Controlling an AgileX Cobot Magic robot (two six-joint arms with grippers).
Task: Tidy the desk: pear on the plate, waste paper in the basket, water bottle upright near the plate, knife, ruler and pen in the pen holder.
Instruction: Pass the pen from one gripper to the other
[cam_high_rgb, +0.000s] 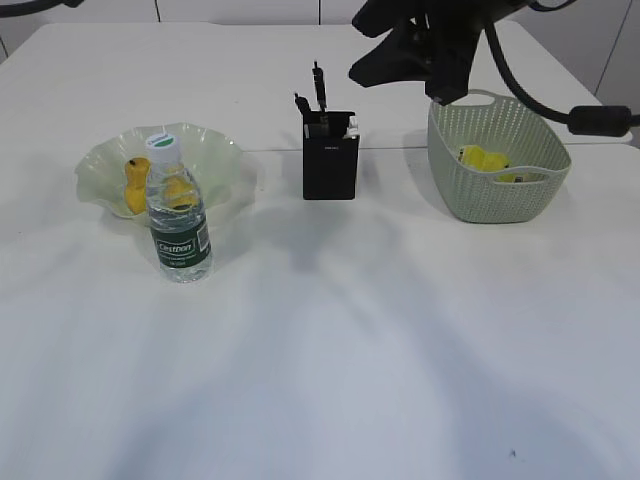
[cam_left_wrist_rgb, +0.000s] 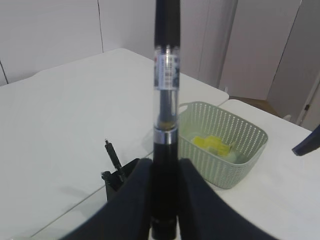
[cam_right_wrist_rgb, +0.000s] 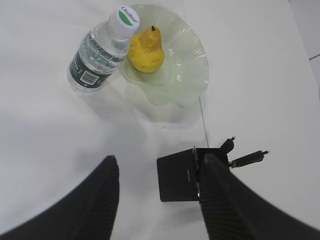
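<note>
Left of centre in the exterior view, the plate (cam_high_rgb: 215, 150) sits on the desk (cam_high_rgb: 350, 350) with the pear (cam_high_rgb: 135, 180) in it. Water bottle (cam_high_rgb: 178, 215) stands upright, touching or just in front of the plate's near rim, white cap up.

Centre, in front of the seam: pen holder (cam_high_rgb: 330, 165), black, upright. 2 dark tool ends stick out of its top; which tools they are cannot be told. A pale clear edge at its right side may be the ruler, too small to confirm.

Right of centre: basket (cam_high_rgb: 450, 190), with the waste paper (cam_high_rgb: 485, 160) lying inside on its floor.

Top of the frame: dark arm parts hang above the pen holder and the basket's rear rim.

Left wrist view: left gripper (cam_left_wrist_rgb: 165, 200) at lower centre, jaws clamped on a pen (cam_left_wrist_rgb: 166, 100), black with a clear barrel section, running straight up the frame. Basket and pen holder show below it, lower right and lower left.

Right wrist view: right gripper (cam_right_wrist_rgb: 157, 195) at the bottom edge, jaws apart, nothing between them. Pen holder lies just beside the right finger (cam_right_wrist_rgb: 220, 200); plate, pear and bottle in the upper part of the frame.
</note>
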